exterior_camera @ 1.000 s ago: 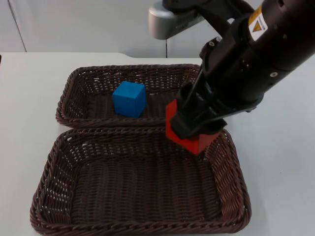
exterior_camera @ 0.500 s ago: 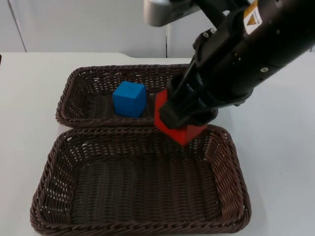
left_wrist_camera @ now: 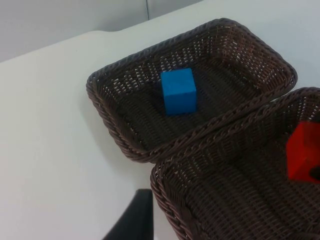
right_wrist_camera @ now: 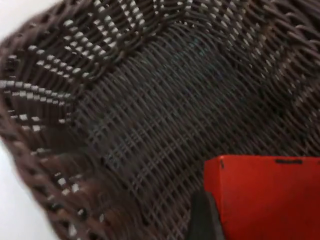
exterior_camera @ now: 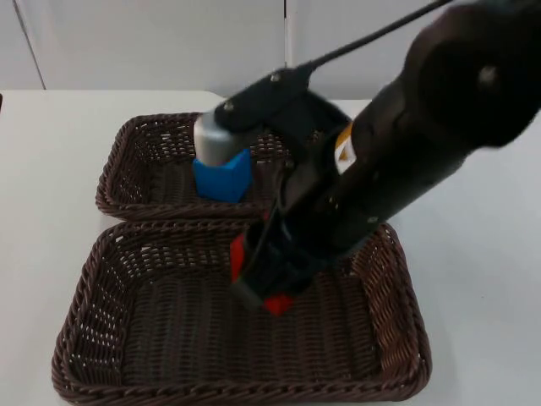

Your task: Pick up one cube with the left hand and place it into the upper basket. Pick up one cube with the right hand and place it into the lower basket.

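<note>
Two brown wicker baskets: blue cube [exterior_camera: 222, 176] rests in the upper basket [exterior_camera: 127, 148], while the right gripper [exterior_camera: 269, 286], apparently clamping the red cube [exterior_camera: 277, 303], lowers it mid-floor into the lower basket [exterior_camera: 80, 338] for release.

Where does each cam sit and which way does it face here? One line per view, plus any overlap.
Top view: fixed, looks down and forward onto the table; right arm reaches over the lower basket, right gripper holding the red cube.
Left wrist view: on the waiting left arm, looks at the blue cube in the upper basket; one black fingertip shows.
Right wrist view: along the right gripper into the lower basket's weave; one dark fingertip beside the red cube.
Shared: red cube and lower basket in all three views.
</note>
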